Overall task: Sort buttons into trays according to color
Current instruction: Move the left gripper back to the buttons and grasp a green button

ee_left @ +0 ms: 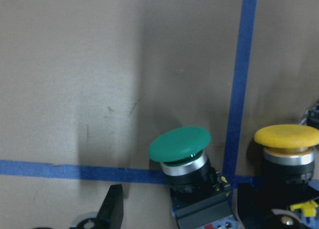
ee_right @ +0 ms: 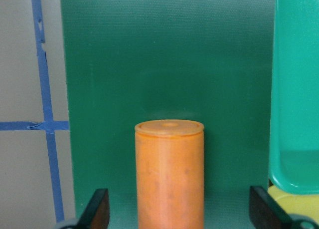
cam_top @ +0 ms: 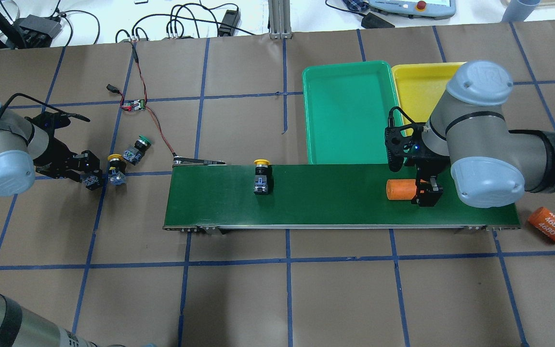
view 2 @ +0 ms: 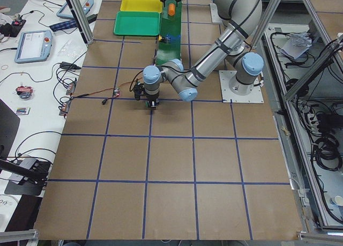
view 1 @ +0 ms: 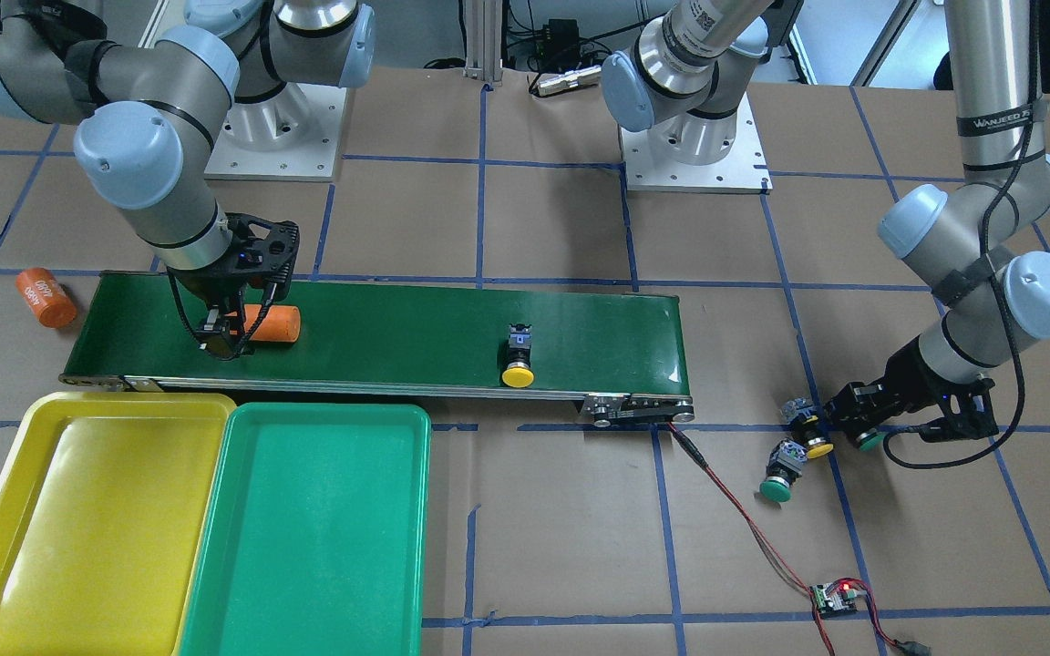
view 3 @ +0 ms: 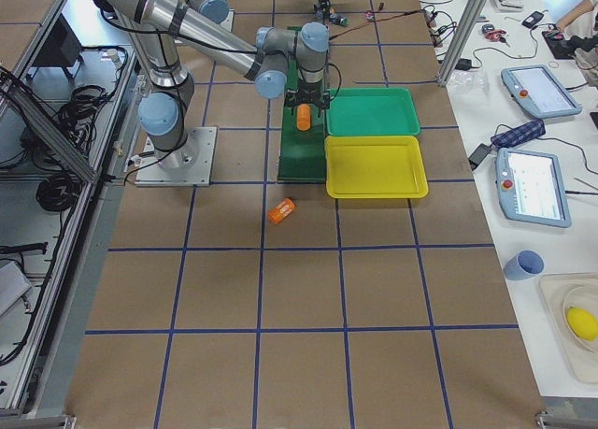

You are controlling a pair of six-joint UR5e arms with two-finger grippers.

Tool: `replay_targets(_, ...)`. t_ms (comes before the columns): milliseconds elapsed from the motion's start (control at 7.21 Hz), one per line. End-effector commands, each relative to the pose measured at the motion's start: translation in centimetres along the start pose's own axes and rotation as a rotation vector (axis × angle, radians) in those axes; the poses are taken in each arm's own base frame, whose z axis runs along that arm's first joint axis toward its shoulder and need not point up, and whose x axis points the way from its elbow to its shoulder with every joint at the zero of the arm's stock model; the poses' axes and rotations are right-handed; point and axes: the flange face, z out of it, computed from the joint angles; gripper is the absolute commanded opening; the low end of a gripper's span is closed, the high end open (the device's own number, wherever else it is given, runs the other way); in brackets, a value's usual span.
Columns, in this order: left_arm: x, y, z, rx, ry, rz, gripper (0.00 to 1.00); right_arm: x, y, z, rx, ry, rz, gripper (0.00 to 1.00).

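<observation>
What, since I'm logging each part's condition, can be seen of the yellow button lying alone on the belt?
The yellow button lies on its side toward the right end of the dark-green conveyor belt. It has a round, glossy yellow mushroom cap on a boxy black-and-grey body that looks like plastic, with a touch of blue at the rear end. The cap points toward the belt's edge on the trays' side and lies close to that edge. Only the belt touches it.

There are four buttons. Two are yellow: the belt yellow button [view 1: 518, 373] and the far yellow button [view 1: 818, 447]. Two are green: the lower green button [view 1: 776, 489] and the upper green button [view 1: 869, 442], at 3 o'clock. There are two trays at 7 o'clock, a yellow tray [view 1: 97, 528] and a green tray [view 1: 306, 538]. Two orange cylinders show, the belt cylinder [view 1: 276, 325] and the table cylinder [view 1: 45, 298], and one conveyor belt [view 1: 397, 333].
</observation>
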Motion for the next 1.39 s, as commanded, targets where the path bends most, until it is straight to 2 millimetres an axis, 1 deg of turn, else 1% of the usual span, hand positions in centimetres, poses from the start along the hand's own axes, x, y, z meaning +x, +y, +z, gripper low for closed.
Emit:
replay_targets(0, 0.2, -0.2, -1.2, 0.015, -0.007, 0.005, 0.00, 0.0, 0.0, 0.0, 0.000, 0.000, 0.000, 1.00)
replay_targets(139, 1.1, -0.4, -2.3, 0.030, -0.018, 0.024, 0.00, 0.0, 0.1, 0.1, 0.000, -0.001, 0.001, 1.00)
replay_targets(277, 3.0, -0.3, -3.7, 0.040, -0.014, 0.052, 0.00, 0.0, 0.1, 0.1, 0.000, -0.001, 0.001, 1.00)
replay_targets(416, 7.0, 0.1, -5.8, 0.042, -0.030, 0.108, 0.00, 0.0, 0.0, 0.1, 0.000, -0.001, 0.000, 1.00)
replay_targets(555, 9.6, 1.0, -8.1, 0.053, -0.034, 0.145, 0.00, 0.0, 0.1, 0.0, 0.000, 0.000, 0.001, 1.00)
replay_targets(693, 12.4, 2.0, -9.9, 0.034, -0.025, 0.165, 0.00, 0.0, 0.0, 0.1, 0.000, -0.001, 0.000, 1.00)
replay_targets(832, 16.2, 2.8, -10.9, 0.052, -0.013, 0.111, 0.00, 0.0, 0.1, 0.1, -0.001, -0.002, 0.001, 1.00)
replay_targets(971, 21.8, 4.2, -11.4, 0.059, -0.010, 0.124, 0.00, 0.0, 0.1, 0.1, 0.000, -0.001, 0.001, 1.00)
replay_targets(1109, 25.7, 6.0, -10.4, 0.043, 0.003, 0.182, 0.00, 0.1, 0.1, 0.0, 0.000, 0.000, 0.003, 1.00)
replay_targets(1248, 27.3, 8.5, -8.7, 0.014, 0.004, 0.202, 0.00, 0.1, 0.1, 0.0, 0.001, 0.002, 0.004, 1.00)
